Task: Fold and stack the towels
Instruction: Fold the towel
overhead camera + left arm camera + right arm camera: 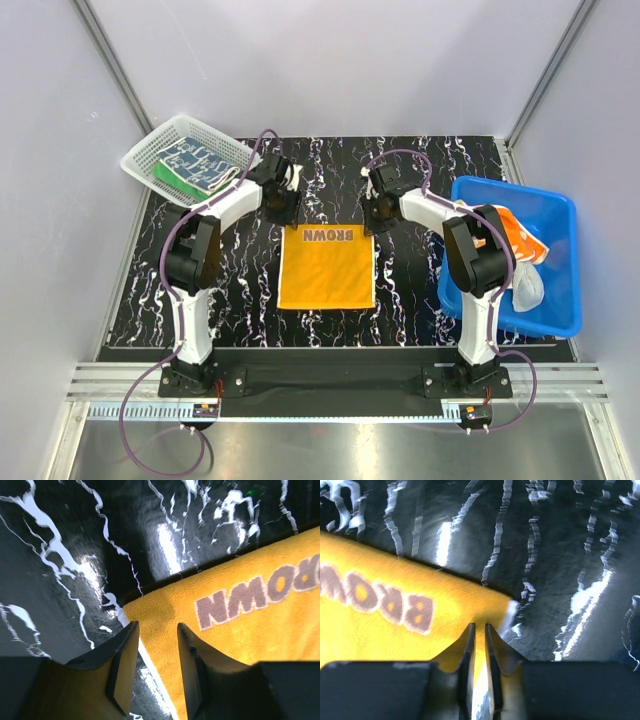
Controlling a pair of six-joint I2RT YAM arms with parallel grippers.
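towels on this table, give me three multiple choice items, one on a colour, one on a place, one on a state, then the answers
1. Colour of the towel spread on the black table? A green B yellow C navy
2. Where is the navy patterned towel? A in the white basket B at the table's near edge C draped on an arm
3. Jaws of the left gripper are: A apart B pressed shut C out of view

B, it is plain yellow cloth with lettering. A, it lies inside the basket at far left. A, the left wrist view shows a clear gap.
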